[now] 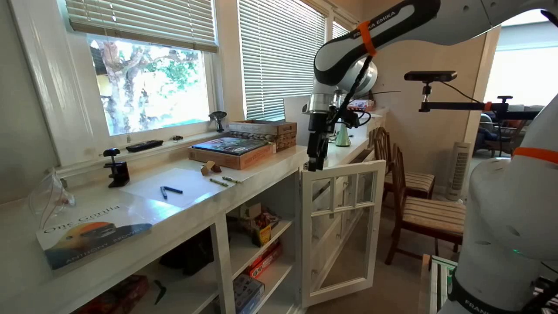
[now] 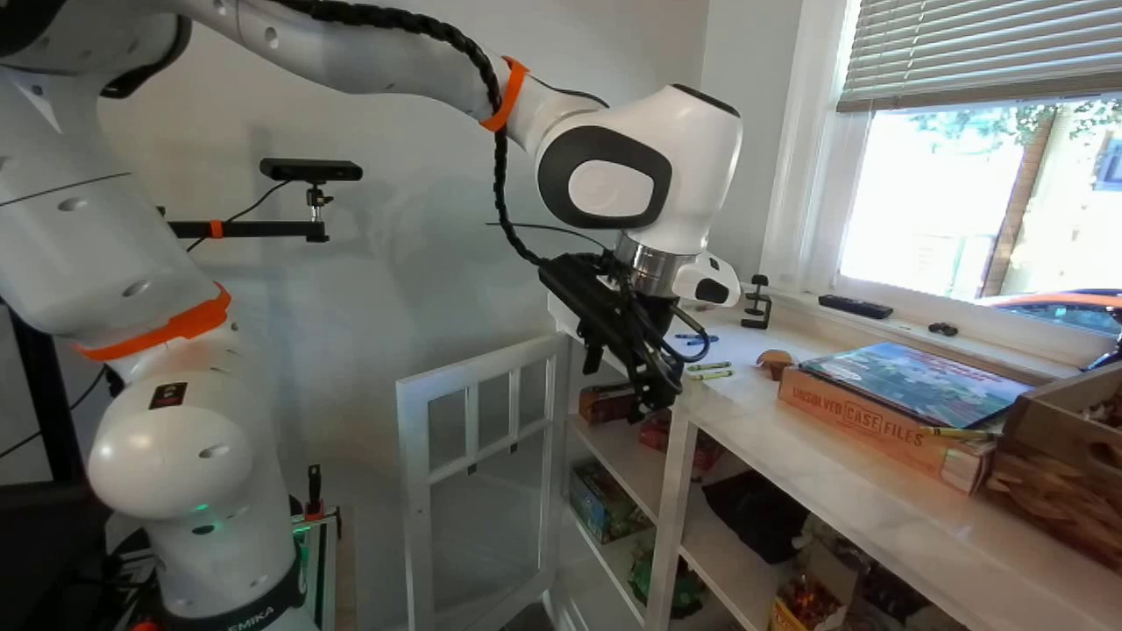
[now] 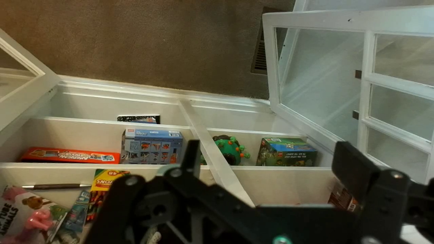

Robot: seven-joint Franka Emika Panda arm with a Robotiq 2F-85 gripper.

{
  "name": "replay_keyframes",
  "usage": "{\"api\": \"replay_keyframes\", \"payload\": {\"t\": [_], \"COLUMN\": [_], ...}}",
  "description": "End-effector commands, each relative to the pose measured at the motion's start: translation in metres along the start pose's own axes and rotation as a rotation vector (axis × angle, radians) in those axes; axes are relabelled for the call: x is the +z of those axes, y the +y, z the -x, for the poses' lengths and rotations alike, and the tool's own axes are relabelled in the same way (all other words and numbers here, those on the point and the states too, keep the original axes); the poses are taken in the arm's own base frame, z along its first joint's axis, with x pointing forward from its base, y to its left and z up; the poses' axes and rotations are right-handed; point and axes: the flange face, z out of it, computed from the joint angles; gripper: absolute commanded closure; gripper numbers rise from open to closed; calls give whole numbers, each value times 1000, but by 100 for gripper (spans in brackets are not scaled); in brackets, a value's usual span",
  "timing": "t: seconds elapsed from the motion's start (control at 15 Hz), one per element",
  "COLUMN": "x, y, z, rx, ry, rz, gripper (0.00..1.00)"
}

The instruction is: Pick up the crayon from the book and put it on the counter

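"So where's the one we want?"

"The yellowish crayon [image 2: 957, 432] lies at the edge of the Unsolved Case Files box [image 2: 863, 416], which I take for the task's book, just beside the wooden crate [image 2: 1052, 482]."

"And the hand [image 3: 266, 152]?"

"Fingers [image 3: 352, 164] wide apart, nothing between them, out past the front edge of the tabletop [image 2: 841, 456], well apart from the crayon."

"What could go wrong?"

"A crooked pinch could roll it off that edge, and a finger reaching in might bump the crate. Blue crayons [image 1: 174, 190] and green crayons [image 1: 219, 182] lie farther along, so a reach could go to the wrong one."

"Does the wrist view settle it?"

"No, it has shelves [image 3: 288, 179] and a yellow crayon carton [image 3: 106, 179]. Only an exterior view lets me make out the right crayon."
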Motion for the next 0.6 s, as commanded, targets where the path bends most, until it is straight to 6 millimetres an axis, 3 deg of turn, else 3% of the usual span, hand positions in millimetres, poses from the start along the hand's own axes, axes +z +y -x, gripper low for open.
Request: {"api": "replay_keyframes", "payload": {"t": [0.0, 0.33, 0.53], "x": [-3, -6, -5], "y": [14, 45, 62], "z": [-6, -26, -35], "rx": [21, 34, 111], "ry": [68, 200, 239], "rz": [158, 353, 374], "gripper": [0, 0, 0]}}
